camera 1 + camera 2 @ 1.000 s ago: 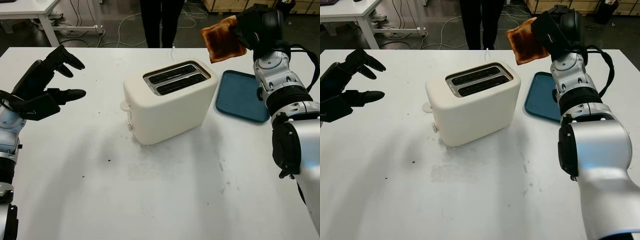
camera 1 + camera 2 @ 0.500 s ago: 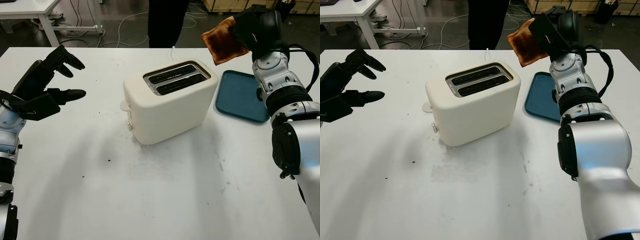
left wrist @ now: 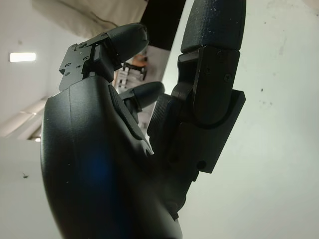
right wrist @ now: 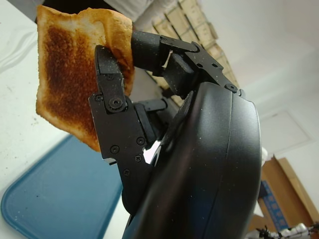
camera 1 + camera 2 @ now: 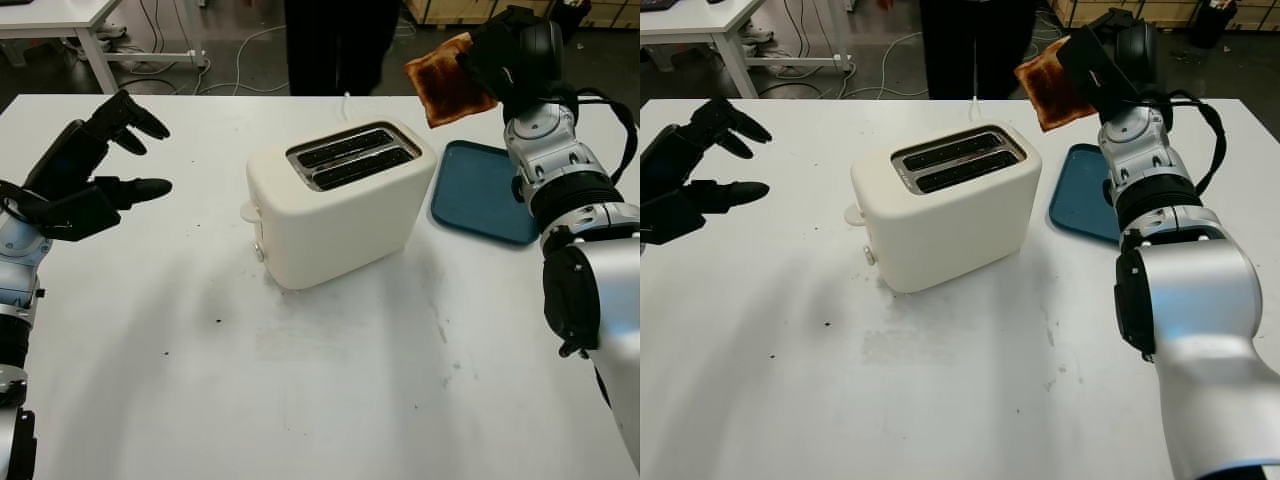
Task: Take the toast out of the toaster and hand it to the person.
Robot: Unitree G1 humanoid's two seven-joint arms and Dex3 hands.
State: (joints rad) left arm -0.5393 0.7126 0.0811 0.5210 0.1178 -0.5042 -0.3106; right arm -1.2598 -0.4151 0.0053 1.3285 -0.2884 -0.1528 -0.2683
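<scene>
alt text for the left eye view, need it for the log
The robot's right hand holds a slice of browned toast up above the table's far right, toward a person standing behind the table. A cream toaster sits mid-table beside a blue tray; the left hand is open at the left.

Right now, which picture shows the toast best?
The right wrist view: the toast is close up, its browned face plain, pinched by the right hand. The two eye views show the toast smaller, held high past the toaster, toward the person. The left wrist view shows the open left hand.
</scene>
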